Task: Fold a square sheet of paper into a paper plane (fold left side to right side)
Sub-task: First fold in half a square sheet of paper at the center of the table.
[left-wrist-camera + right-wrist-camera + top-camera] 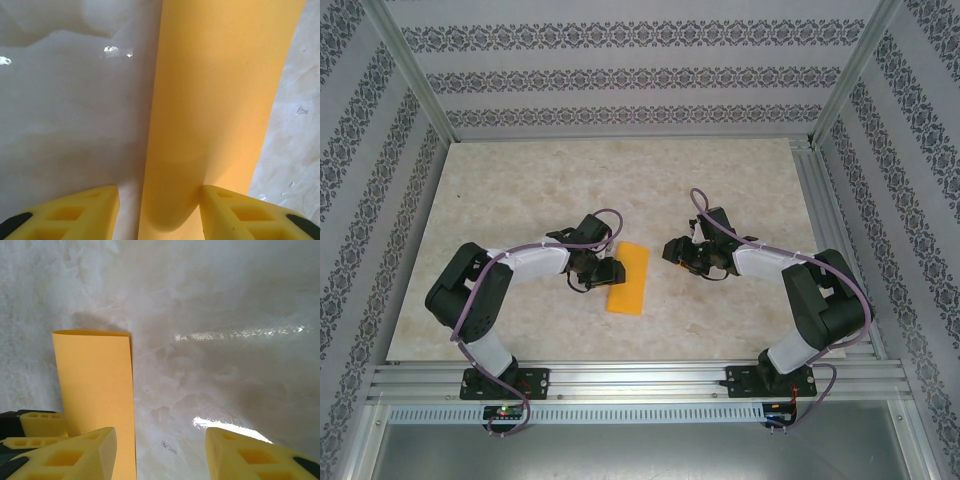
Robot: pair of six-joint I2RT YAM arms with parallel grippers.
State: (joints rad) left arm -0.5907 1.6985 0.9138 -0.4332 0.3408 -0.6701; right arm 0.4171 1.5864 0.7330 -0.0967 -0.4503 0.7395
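The left gripper [160, 196] is hanging low over the table with its jaws standing apart and clamping nothing. One yellow finger [240, 215] is overlapping a long edge of the sheet of paper [627, 279], while the other is sitting just off the opposite long edge, over bare surface. The sheet, already doubled into a narrow orange-yellow strip, is lying flat near the middle of the marbled table [620, 180]. Its long edges are running from near to far with a slight tilt, and its far short edge is showing straight and crisp in the right wrist view. The right gripper [161, 437] is hovering beside the strip, its jaws likewise spread and holding nothing. One of its fingers is stopping short of the strip's nearer long edge and the other is poised above bare tabletop. From above, a band of open surface is separating the right arm's wrist from the paper. Beyond both arms the far half of the table is stretching unobstructed to the patterned walls [620, 70], and the aluminium rail [640, 385] is bounding the near side.
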